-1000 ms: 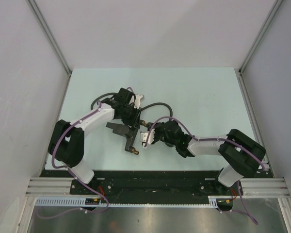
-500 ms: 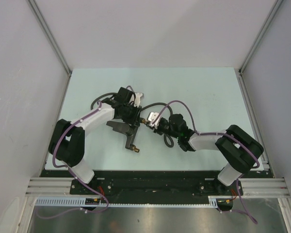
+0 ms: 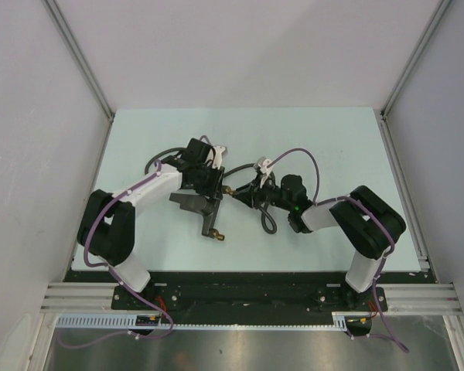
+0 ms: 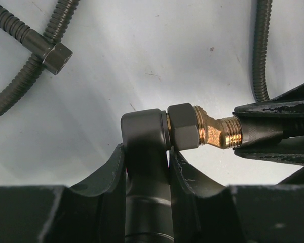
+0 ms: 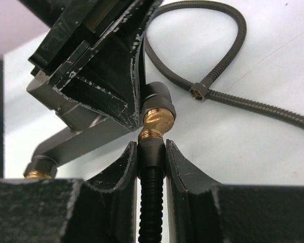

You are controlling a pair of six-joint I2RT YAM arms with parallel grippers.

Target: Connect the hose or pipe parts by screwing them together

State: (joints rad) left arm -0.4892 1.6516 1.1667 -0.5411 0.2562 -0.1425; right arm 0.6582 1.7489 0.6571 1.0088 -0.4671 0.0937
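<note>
Right gripper (image 5: 152,147) is being swung inward versus a second ago, clamped on long dark-grey flexible hose (image 5: 151,202); hose end is being held against brass tip (image 4: 220,132) of dark-grey forked rigid fitting (image 4: 144,134), pinched by left gripper (image 4: 146,152).

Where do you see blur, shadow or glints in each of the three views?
Left wrist view: the brass elbow is sharp and glints, the near fingers and fitting dark and soft. Right wrist view: the elbow glints too; the hose sits in shadow. Top view: even light, only faint shadows on the table.
</note>
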